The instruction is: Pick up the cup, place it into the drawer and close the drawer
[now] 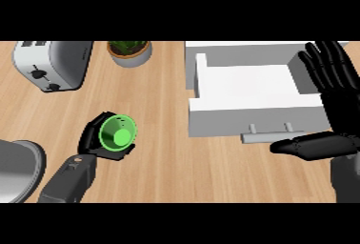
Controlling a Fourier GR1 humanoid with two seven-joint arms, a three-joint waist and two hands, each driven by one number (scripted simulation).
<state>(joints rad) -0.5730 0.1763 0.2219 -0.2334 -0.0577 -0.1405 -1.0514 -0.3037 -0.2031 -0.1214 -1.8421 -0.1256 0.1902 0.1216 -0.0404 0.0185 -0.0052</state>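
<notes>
Green cup [117, 132] at lower left: left hand [90, 138] fingers curled around it. Right hand [341, 114], fingers straight, at frame right beside open white drawer [232, 121].

The tabletop [183, 176] is pale wood with a fine matt grain. At upper left, the toaster [53, 64] looks like brushed metal, softly shiny. The cup [117, 132] is smooth green plastic. The drawer [246, 121] is plain matt white. My fingers [330, 66] are black, faintly glossy.

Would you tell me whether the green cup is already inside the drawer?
No, the green cup sits in the left hand's grasp, to the left of the open drawer.
</notes>
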